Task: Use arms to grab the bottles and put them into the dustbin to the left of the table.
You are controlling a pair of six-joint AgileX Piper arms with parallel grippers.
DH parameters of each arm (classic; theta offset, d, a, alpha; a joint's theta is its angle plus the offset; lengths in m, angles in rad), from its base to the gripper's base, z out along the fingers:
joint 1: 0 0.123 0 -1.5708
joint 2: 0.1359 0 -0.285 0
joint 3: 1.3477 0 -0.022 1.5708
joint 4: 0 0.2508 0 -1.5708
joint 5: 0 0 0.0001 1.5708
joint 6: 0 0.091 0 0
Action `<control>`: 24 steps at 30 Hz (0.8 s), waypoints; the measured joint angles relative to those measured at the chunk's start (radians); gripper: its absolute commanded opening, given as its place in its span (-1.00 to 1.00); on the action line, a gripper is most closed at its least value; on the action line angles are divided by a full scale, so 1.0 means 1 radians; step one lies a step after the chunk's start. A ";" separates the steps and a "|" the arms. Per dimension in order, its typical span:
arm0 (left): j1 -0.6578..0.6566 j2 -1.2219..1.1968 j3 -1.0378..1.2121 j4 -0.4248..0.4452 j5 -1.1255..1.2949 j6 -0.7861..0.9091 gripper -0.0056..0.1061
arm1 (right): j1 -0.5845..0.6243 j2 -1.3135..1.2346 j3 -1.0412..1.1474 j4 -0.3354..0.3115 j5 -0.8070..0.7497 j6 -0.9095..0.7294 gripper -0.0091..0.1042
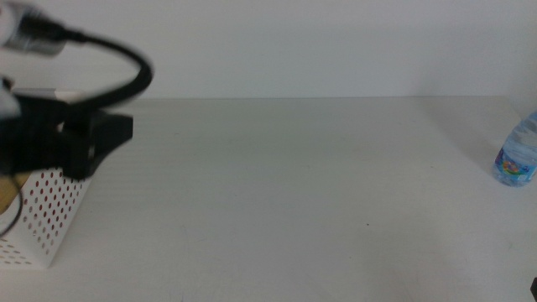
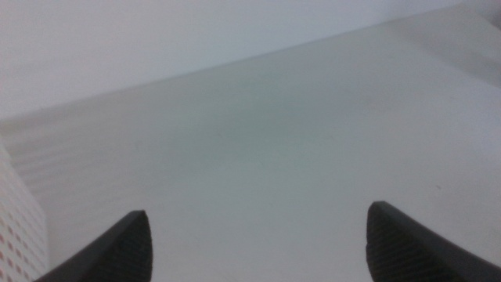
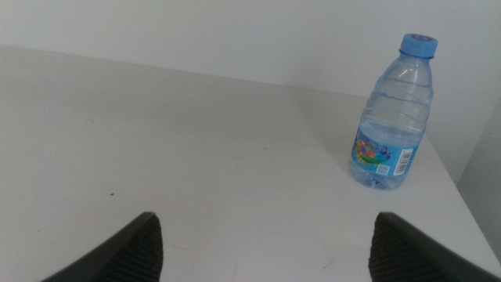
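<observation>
A small clear water bottle (image 1: 516, 155) with a blue cap and blue label stands upright at the table's far right edge. It also shows in the right wrist view (image 3: 391, 117), ahead of my right gripper (image 3: 266, 219), whose jaws are wide apart and empty. My left gripper (image 1: 105, 134) hangs blurred above the white perforated dustbin (image 1: 50, 210) at the left. In the left wrist view its jaws (image 2: 258, 210) are wide apart and empty over the table. Red shows through the dustbin's holes. The red can and the tea bottle are not plainly in view.
The white-grey table (image 1: 294, 184) stretches between the dustbin and the bottle. The left arm's black cable (image 1: 126, 50) loops above the dustbin. The dustbin's wall (image 2: 16, 227) sits at the edge of the left wrist view. A pale wall runs behind the table.
</observation>
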 measured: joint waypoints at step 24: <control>-0.270 -0.206 0.302 0.202 -0.144 -0.193 0.69 | 0.000 0.000 0.000 0.000 0.000 0.000 0.44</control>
